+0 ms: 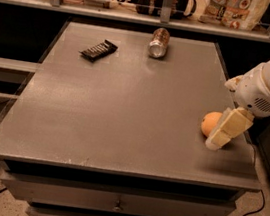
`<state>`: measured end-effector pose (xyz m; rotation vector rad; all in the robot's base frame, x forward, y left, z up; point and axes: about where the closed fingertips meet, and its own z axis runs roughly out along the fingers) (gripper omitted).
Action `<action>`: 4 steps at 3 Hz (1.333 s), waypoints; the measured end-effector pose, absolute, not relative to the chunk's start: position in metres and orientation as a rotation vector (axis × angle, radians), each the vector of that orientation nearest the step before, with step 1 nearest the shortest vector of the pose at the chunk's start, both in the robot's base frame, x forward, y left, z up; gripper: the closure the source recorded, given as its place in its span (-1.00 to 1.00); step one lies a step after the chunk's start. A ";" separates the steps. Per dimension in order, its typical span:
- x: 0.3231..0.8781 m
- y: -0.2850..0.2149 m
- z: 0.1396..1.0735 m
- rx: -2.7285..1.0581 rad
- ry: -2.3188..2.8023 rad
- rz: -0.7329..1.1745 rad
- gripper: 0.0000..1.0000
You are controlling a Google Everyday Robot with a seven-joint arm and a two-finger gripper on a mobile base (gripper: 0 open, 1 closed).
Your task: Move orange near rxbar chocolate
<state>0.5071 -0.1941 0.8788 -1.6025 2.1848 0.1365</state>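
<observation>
The orange [209, 123] is a round orange fruit at the right side of the grey table [125, 103], near its right edge. My gripper [222, 135] comes in from the right on a white arm and hangs right over the orange, covering its right half. The rxbar chocolate [98, 50] is a flat black bar with pale lettering at the far left of the table, far from the orange.
A metallic drink can [159, 42] lies on its side at the table's far middle. A shelf with bags and boxes [231, 8] runs behind the table. Drawers [118, 203] sit below the front edge. Cables lie on the floor at left.
</observation>
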 end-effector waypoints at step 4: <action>0.505 -0.196 0.844 -1.612 2.270 0.183 0.30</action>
